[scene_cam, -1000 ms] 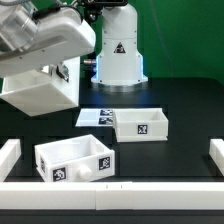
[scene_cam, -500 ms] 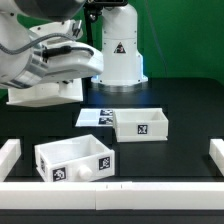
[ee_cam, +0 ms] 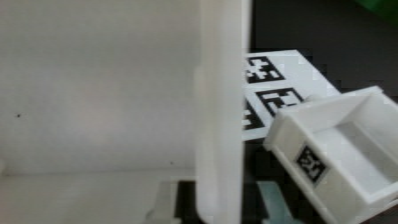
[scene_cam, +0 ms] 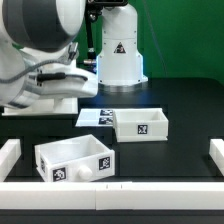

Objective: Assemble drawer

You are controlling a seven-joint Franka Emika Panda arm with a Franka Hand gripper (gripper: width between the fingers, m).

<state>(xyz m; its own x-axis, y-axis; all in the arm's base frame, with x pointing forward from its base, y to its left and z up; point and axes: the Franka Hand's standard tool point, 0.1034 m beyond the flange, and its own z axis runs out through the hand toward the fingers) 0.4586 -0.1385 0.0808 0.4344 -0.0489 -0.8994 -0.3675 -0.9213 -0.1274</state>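
My gripper [ee_cam: 222, 206] is shut on a thin white wall of the drawer's large housing [ee_cam: 98, 90]; the wall runs between the two dark fingers [ee_cam: 185, 205]. In the exterior view the housing [scene_cam: 42, 103] hangs nearly level under the arm at the left, above the table. One open-top tray [scene_cam: 140, 124] with a square tag stands mid-table and also shows in the wrist view [ee_cam: 334, 140]. A second tray [scene_cam: 74, 160] with a round knob [scene_cam: 88, 172] sits near the front. In the exterior view the arm hides the fingers themselves.
The marker board [scene_cam: 97, 117] lies flat beside the mid-table tray. Low white rails edge the table at the front [scene_cam: 120, 191], the exterior view's left [scene_cam: 8, 152] and right [scene_cam: 215, 152]. The robot's white base [scene_cam: 118, 55] stands at the back.
The arm has turned at the wrist and the held housing has turned from a steep tilt to nearly level, and lower. Both trays stay put.
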